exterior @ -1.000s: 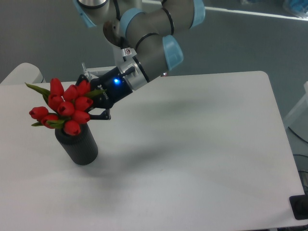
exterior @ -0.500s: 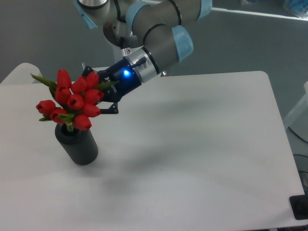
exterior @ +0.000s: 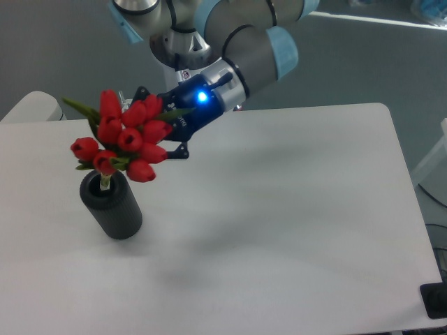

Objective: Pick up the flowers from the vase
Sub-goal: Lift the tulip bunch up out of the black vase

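Observation:
The flowers (exterior: 126, 136), red tulip buds with green leaves, are lifted above the black vase (exterior: 112, 207) at the table's left. A pale stem end (exterior: 106, 181) still dips into the vase's hole. My gripper (exterior: 164, 129) is shut on the flowers from the right side, its dark fingers partly hidden behind the buds. The vase stands upright on the white table (exterior: 279, 209).
A second white surface (exterior: 31, 108) adjoins the table at the far left. The arm (exterior: 237, 49) reaches in from the top of the view. A dark object (exterior: 436, 300) sits at the lower right corner.
The gripper has risen and shifted right with the flowers, pulling the bunch up out of the vase until only a stem end stays at the hole. The vase has not moved.

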### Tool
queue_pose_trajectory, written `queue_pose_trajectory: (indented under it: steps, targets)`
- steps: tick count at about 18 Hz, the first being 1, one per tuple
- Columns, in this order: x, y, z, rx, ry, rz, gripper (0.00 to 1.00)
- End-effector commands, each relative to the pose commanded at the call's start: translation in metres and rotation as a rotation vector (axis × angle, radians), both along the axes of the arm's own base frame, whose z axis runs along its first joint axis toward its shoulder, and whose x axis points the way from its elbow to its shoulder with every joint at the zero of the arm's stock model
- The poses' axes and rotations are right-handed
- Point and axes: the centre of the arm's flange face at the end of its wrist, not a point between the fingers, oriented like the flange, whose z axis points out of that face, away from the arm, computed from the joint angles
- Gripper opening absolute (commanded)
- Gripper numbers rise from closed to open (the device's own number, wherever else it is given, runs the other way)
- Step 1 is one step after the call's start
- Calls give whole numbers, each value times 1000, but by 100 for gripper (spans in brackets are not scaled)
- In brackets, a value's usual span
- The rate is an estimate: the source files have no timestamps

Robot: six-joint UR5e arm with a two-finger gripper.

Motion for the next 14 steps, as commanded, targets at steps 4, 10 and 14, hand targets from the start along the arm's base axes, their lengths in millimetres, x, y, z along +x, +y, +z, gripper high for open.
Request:
queue_pose_trajectory:
  steps: [4, 10, 14]
  targets:
    - [-17, 0, 17, 3, -30, 17, 18]
    - [-67, -11, 38, 10, -70, 77, 18]
    - [-93, -15, 42, 29, -53, 99, 18]
